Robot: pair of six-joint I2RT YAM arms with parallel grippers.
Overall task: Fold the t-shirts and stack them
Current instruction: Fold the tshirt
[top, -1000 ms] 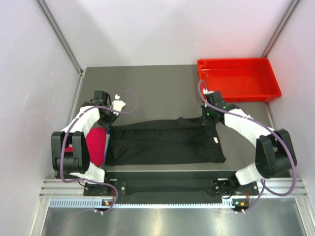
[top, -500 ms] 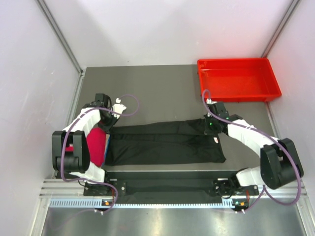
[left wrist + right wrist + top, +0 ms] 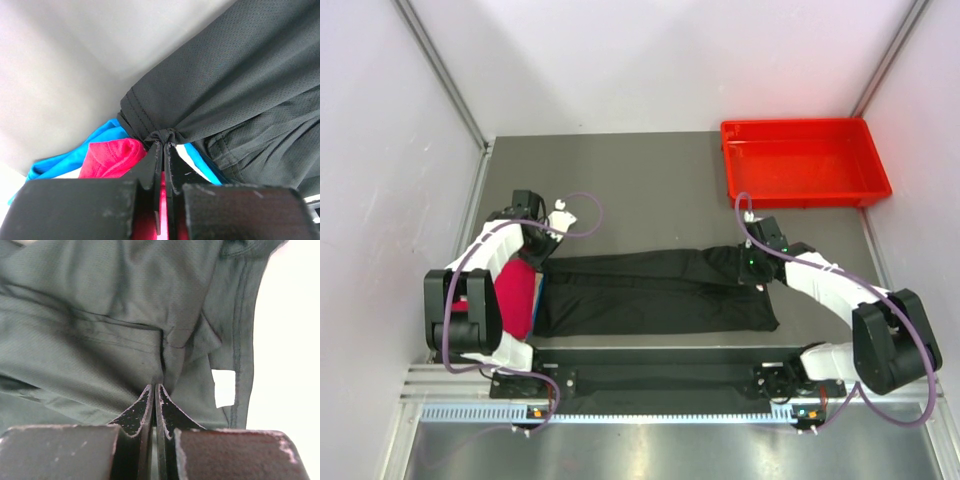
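A black t-shirt (image 3: pixel 660 295) lies as a long band across the near table, its far edge lifted. My left gripper (image 3: pixel 541 256) is shut on the bunched hem at its left end; in the left wrist view the fingertips (image 3: pixel 159 146) pinch that black cloth (image 3: pixel 230 85). My right gripper (image 3: pixel 753 268) is shut on a fold near the shirt's right end, seen close up (image 3: pixel 155 386) beside a white label (image 3: pixel 223 388). A crimson red t-shirt (image 3: pixel 515 298) sits under the left arm, and it (image 3: pixel 112 156) rests on a blue one (image 3: pixel 65 161).
A rigid red tray (image 3: pixel 868 150) stands at the back right of the grey table (image 3: pixel 640 180). White walls with metal rails close in the left, right and back sides. The arms' base rail runs along the near edge.
My right gripper has moved toward the near edge with the black cloth, drawing the shirt's far right edge down over the rest. The left gripper has stayed almost still.
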